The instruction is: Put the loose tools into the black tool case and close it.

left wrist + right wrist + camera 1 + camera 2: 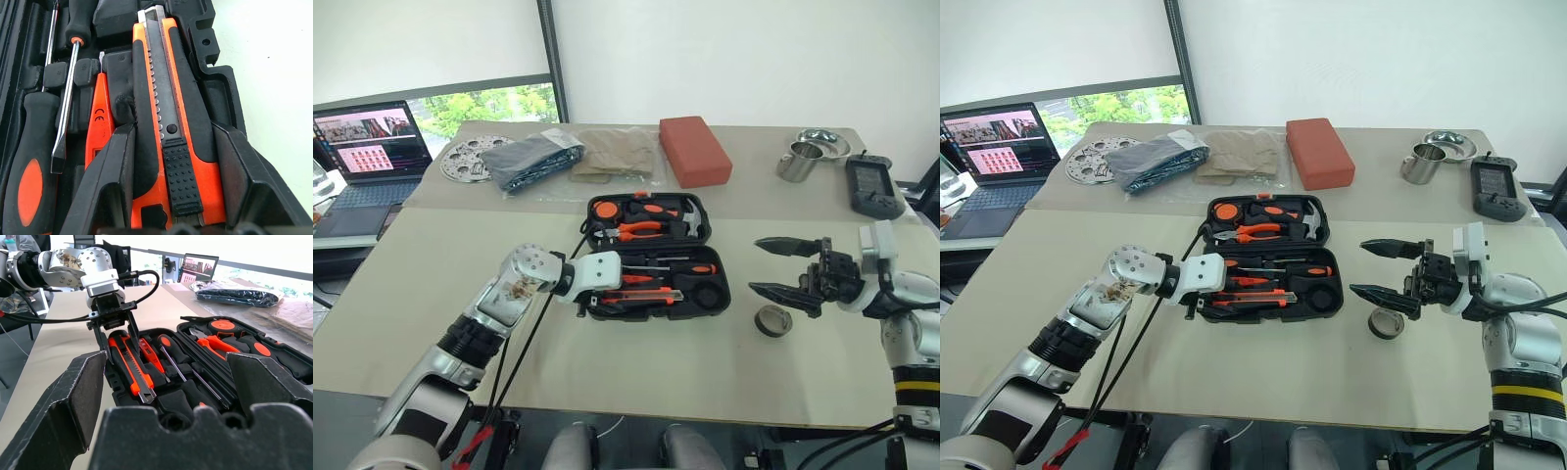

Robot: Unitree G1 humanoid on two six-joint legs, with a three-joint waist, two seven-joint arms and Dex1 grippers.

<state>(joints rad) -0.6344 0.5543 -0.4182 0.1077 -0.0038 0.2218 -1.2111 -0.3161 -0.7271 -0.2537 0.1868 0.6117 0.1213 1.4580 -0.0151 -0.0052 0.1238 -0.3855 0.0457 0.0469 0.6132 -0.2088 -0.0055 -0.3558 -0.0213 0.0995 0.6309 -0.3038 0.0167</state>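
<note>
I see the beige counter [636,362] spanning the whole scene, with a laptop [367,147] off its far left edge. At the middle of the counter lies the black tool case [700,211], open flat, both halves up. Behind it sit a red block [694,150], a dark folded bag [533,159] and a tan cloth [612,154]; at the far right are a steel cup [798,162] and a black handheld device [873,186].

My left gripper [115,340] is down at the near left end of the case, its fingers [110,181] set either side of the utility knife [168,132], which lies in the near half's front slot. From the left wrist view I think the fingers are touching the knife, though I can't be sure they press it. Beside the knife rest the slim orange driver [99,120] and two screwdrivers [66,107].

My right gripper [785,266] hangs to the right of the case, fingers spread wide and holding nothing. The grey tape roll [772,320] lies loose on the counter just below it.
</note>
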